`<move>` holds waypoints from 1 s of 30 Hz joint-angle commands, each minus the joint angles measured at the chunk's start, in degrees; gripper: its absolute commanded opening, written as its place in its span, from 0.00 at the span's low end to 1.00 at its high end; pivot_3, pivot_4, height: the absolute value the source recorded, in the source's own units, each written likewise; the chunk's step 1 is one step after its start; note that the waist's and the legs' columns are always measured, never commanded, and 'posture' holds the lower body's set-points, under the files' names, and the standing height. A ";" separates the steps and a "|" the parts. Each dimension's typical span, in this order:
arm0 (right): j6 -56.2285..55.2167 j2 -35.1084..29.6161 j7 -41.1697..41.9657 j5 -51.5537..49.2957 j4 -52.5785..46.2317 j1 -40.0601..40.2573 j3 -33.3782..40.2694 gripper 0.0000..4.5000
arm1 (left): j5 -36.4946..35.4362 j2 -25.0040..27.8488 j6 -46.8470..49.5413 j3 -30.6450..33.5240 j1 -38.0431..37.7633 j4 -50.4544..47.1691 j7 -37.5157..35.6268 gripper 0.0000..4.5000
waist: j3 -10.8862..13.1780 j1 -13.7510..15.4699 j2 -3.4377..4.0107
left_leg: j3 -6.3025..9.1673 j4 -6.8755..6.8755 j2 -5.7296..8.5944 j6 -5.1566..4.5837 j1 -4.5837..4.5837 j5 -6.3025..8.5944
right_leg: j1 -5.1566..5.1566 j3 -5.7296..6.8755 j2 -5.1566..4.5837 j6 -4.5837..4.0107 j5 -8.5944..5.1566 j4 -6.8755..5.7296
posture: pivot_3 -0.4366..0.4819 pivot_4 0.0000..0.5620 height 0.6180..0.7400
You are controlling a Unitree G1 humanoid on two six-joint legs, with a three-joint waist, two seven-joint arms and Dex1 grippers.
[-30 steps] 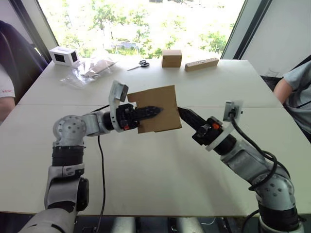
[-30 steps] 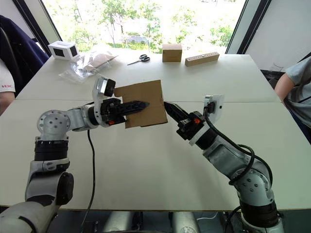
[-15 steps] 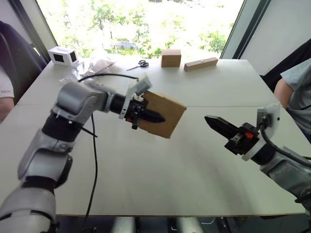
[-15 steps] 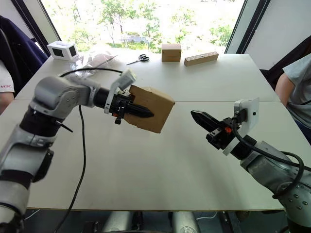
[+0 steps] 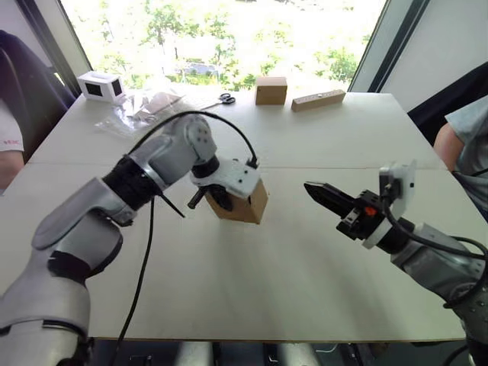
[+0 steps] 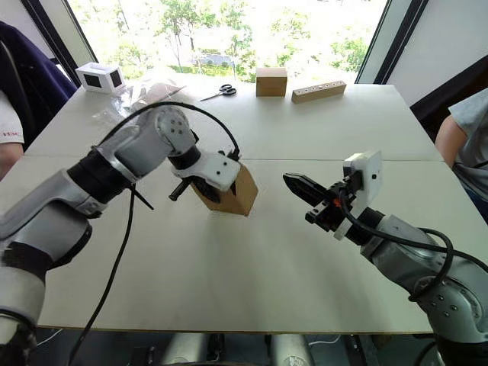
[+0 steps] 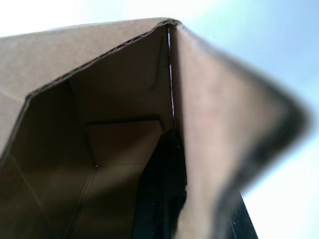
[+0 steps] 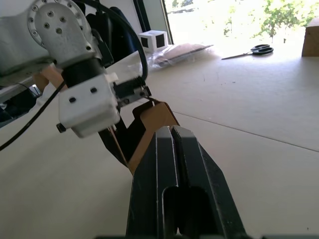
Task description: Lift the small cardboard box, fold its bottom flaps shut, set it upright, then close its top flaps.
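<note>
White table point(image 5: 305, 259) under a bright window — left gripper point(image 5: 221, 200) clamps a wall of the small cardboard box point(image 5: 245, 206), which is held just above mid-table. Right gripper point(image 5: 319, 192) hovers apart, fingers pressed together, empty. Scissors point(image 5: 226, 98) and another brown box point(image 5: 270, 90) lie far back.

The small cardboard box point(image 5: 245, 204) is held just above the table point(image 5: 252, 282) in front of me, left of centre, with my left gripper point(image 5: 221, 200) reaching into it from above. My right gripper point(image 5: 316, 191) hangs over the table to its right, apart from it. Along the far edge lie scissors point(image 5: 223, 98), a cube box point(image 5: 270, 90) and a long cardboard bar point(image 5: 318, 100), left to right.
</note>
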State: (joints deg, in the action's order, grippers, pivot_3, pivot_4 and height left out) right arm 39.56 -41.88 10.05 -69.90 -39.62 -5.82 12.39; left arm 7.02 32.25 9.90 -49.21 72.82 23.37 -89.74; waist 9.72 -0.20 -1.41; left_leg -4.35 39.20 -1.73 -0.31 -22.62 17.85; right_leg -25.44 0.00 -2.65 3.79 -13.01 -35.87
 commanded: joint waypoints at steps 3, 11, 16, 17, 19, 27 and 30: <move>-0.67 1.05 0.94 2.03 -0.31 -1.03 0.02 0.00 | 0.28 -3.91 4.07 6.36 3.91 0.96 -1.70 0.51 | 0.00 0.43 0.00 | -0.01 0.01 0.01 -0.07 -0.02 0.04 | -0.01 0.00 0.01 0.05 -0.01 0.02 | 0.48 0.27 1.00; -0.20 1.83 1.41 3.06 0.39 -2.03 -0.25 0.00 | -9.34 -0.40 21.92 13.81 9.44 -4.21 -2.76 0.99 | 0.01 0.45 -0.01 | 0.02 0.02 -0.03 -0.14 0.01 0.08 | -0.03 0.01 0.07 0.13 -0.04 -0.10 | 0.48 0.27 1.00; 0.10 2.52 1.39 3.43 0.22 -2.28 -0.64 0.00 | -18.13 5.33 26.59 17.74 7.85 -4.68 -2.76 0.99 | -0.01 -0.46 0.04 | 0.02 0.01 -0.06 -0.15 0.13 0.08 | 0.00 -0.01 0.06 0.24 -0.06 -0.19 | 0.48 0.27 1.00; 0.16 2.65 1.33 3.31 0.10 -2.28 -0.71 0.00 | -19.44 5.95 26.99 18.85 7.21 -4.56 -2.76 0.99 | -0.01 -0.45 0.05 | 0.03 0.01 -0.08 -0.15 0.14 0.08 | 0.00 -0.01 0.07 0.24 -0.06 -0.23 | 0.48 0.27 1.00; 0.28 3.02 1.12 3.81 -0.11 -2.53 -1.46 0.00 | -20.81 5.94 28.23 23.30 5.08 -2.37 -2.33 0.87 | -0.01 -0.46 0.04 | 0.03 0.02 -0.09 -0.14 0.16 0.08 | 0.00 0.00 0.06 0.23 -0.06 -0.26 | 0.48 0.27 1.00; 2.38 2.76 0.37 13.41 -0.25 -3.32 -8.19 0.00 | -19.34 4.36 25.16 32.03 -1.42 8.55 7.49 0.25 | -0.01 -0.44 0.04 | -0.01 0.10 -0.05 -0.14 0.15 0.07 | 0.01 -0.01 0.04 0.36 0.02 -0.29 | 0.48 0.27 1.00; 3.19 3.27 0.33 17.02 -0.27 -3.61 -10.99 0.00 | -18.31 3.40 20.78 34.44 -4.26 14.30 12.10 0.00 | 0.00 -0.25 0.02 | 0.00 0.10 -0.04 -0.14 0.09 0.07 | 0.01 0.01 0.03 0.37 0.03 -0.25 | 0.48 0.27 1.00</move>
State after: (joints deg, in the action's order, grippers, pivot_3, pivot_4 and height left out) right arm 42.63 -38.96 10.42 -55.03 -38.25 -8.71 2.42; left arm -11.86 35.81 34.02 -17.86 69.55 34.95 -80.66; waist 9.71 -0.45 -1.39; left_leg -4.37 39.30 -1.77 -0.45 -22.51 17.92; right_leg -25.41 0.01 -2.66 4.16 -12.98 -36.12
